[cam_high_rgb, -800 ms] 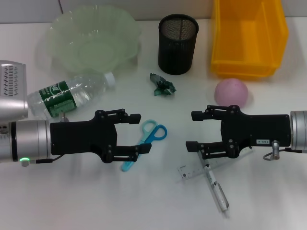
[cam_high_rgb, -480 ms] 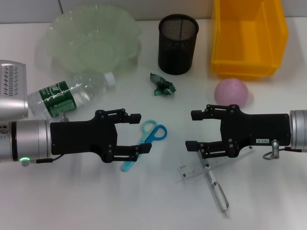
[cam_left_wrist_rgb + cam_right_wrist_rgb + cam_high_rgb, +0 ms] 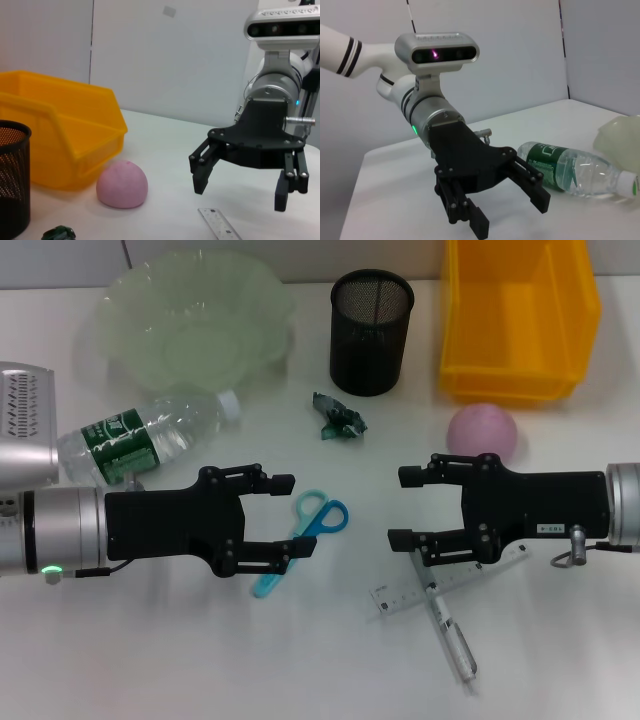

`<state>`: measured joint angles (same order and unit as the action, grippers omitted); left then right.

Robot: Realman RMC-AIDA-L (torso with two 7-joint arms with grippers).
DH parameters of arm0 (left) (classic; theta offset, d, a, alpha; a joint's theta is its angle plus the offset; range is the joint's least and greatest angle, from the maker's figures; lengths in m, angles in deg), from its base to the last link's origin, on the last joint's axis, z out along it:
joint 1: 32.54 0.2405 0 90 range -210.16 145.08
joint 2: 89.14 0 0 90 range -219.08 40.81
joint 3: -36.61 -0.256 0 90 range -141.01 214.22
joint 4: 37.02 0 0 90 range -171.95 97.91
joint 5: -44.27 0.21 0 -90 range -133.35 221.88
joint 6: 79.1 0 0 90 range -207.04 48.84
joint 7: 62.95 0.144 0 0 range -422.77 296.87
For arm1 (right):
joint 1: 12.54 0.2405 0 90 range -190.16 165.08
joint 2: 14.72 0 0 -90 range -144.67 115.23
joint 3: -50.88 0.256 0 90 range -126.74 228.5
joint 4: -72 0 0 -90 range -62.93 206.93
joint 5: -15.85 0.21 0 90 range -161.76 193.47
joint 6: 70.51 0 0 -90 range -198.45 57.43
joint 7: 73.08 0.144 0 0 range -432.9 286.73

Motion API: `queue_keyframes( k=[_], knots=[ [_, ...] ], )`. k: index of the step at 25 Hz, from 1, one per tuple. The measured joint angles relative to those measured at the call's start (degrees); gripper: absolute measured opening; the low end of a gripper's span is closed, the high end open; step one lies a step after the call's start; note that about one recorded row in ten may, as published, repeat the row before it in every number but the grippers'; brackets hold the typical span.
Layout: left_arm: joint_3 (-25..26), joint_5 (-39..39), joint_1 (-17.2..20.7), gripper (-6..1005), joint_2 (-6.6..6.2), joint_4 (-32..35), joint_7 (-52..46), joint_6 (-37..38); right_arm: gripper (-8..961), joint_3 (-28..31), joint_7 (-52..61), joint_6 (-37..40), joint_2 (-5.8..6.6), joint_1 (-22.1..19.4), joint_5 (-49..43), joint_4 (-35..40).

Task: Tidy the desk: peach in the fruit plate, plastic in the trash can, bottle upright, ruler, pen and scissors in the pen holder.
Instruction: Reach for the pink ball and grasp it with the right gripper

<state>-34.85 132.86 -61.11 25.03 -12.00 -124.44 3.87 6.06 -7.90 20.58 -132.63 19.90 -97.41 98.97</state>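
The left gripper (image 3: 285, 515) hangs low over the desk with its jaws spread and nothing between them, the scissors (image 3: 301, 529) lying just past its fingertips. The right gripper (image 3: 405, 508) faces it from the other side, jaws also apart and empty; its lower finger sits over the end of the ruler (image 3: 440, 584), with the pen (image 3: 450, 634) crossing that ruler and running toward the robot.

The peach (image 3: 484, 432) rests on the desk just beyond the right gripper and in front of the yellow bin (image 3: 520, 335). It looks rounded and probably soft-skinned, so a gentle squeeze across its widest part would likely suit it. The crumpled plastic (image 3: 338, 417) lies between the two grippers' reach, near the pen holder (image 3: 371, 332); it is light and will deform, so a pinch on its bulk should do. The bottle (image 3: 150, 436) lies on its side next to the fruit plate (image 3: 190, 325), cap toward the centre; clear and smooth, it may slip, and the labelled middle seems the surest hold. The ruler and pen lie flat, thin and stiff, hard to get under; the scissors offer blue handle loops as the thicker place to grip.
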Motion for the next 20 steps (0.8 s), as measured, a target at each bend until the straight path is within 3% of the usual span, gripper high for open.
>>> queue_keyframes(
  k=[7,13,18,20],
  knots=[
    [0.52,0.0,0.03,791,-0.08,0.03,0.0,0.03,818,0.53,6.55,1.05,0.3,-0.09,0.06,3.48],
    [0.68,0.0,0.0,789,-0.09,0.03,-0.01,0.03,819,0.03,21.91,1.44,0.41,-0.26,-1.1,13.43],
    [0.71,0.0,0.05,788,-0.18,0.03,-0.02,0.06,819,0.22,37.65,4.7,1.66,2.57,-7.72,22.46],
    [0.71,0.0,0.09,787,-0.18,0.04,-0.01,0.07,819,0.01,44.81,5.5,2.27,5.82,-14.24,25.79]
  ],
)
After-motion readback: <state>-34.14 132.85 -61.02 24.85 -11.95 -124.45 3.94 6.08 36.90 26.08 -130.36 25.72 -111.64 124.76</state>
